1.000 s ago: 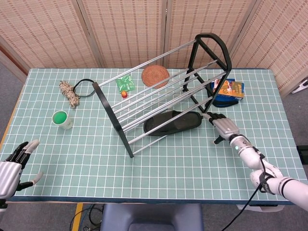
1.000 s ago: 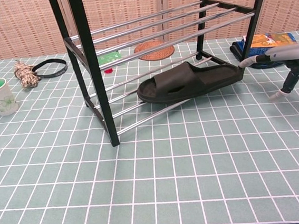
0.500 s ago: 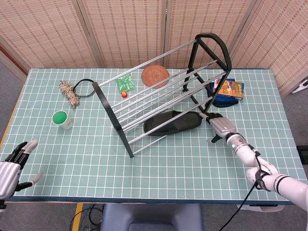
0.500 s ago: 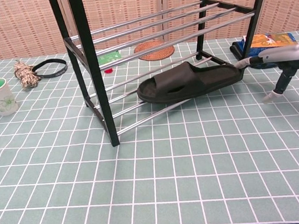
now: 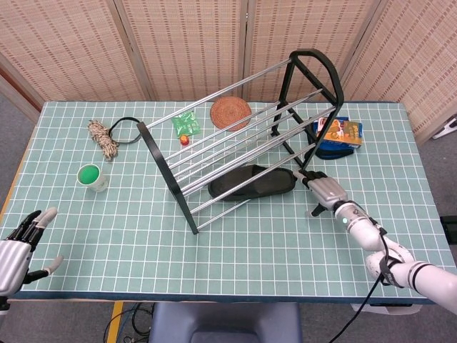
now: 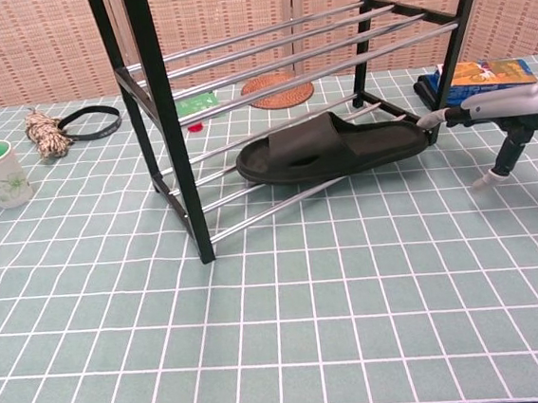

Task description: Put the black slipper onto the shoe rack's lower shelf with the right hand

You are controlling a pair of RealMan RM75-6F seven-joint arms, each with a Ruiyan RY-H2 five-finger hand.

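The rack point(image 5: 243, 136) bars partly hide the slipper point(image 6: 335, 146) lying on its lower shelf, the right robot hand point(image 5: 325, 191) touching its heel with fingers extended, holding nothing; left robot hand point(image 5: 16, 254) at 8 o'clock spread empty, cup point(image 5: 92, 176) nearby

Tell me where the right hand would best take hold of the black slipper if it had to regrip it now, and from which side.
Probably the heel end of the black slipper, approached from the rack's open right end, where the right hand already is. The slipper lies lengthwise along the lower rails of the shoe rack, toe pointing inward, and the upper rails block a reach from above, so only the heel sits within easy reach.
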